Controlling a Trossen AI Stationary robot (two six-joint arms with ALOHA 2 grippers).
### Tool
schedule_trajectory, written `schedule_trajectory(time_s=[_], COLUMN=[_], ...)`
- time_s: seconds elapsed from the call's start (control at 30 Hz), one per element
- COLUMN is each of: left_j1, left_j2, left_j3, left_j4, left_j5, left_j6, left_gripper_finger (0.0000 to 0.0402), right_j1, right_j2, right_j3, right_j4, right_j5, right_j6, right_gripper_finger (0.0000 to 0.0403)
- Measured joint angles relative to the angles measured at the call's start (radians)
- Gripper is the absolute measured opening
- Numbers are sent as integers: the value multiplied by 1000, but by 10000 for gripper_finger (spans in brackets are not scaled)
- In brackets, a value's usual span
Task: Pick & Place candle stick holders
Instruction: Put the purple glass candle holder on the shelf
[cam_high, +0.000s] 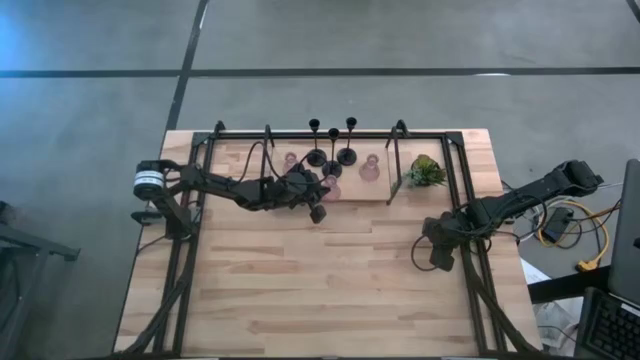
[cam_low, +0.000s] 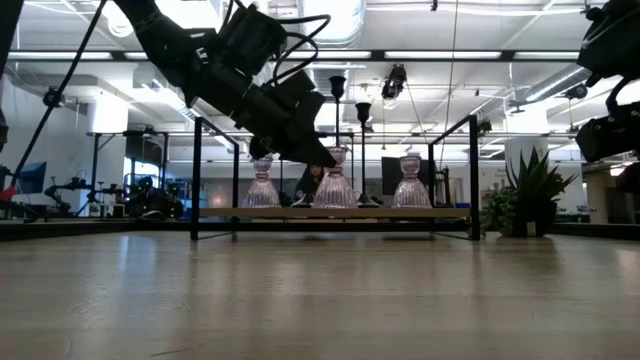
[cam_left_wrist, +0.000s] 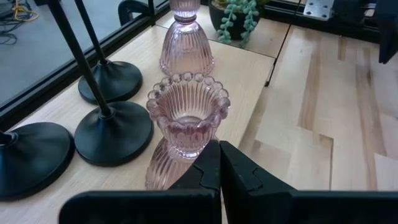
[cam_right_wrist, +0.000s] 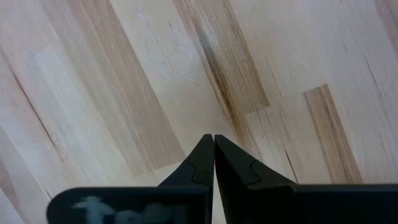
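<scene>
The left end effector (cam_left_wrist: 219, 163), closed and empty, must open before it goes around the pink holder (cam_left_wrist: 188, 118) without touching the black holders (cam_left_wrist: 113, 127)

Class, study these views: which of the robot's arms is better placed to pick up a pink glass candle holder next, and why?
The left. Its claw, shut, hangs right beside the middle pink holder on the shelf. The right claw, also shut, sits over bare table far away.
</scene>
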Motion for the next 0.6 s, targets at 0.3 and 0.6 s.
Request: schedule_trajectory(time_s=[0.3,0.6], left_j1=[10,24], left_j2=[0,0], left_j3=[0,0], left_j4=[14,35], left_j5=[10,44], left_j6=[23,27], left_gripper_finger=[0,0], right_j1=[0,0], right_j2=[0,0], right_j3=[0,0], right_j4=[0,0], right_j5=[0,0], right_j6=[0,0], right_gripper_finger=[8,8])
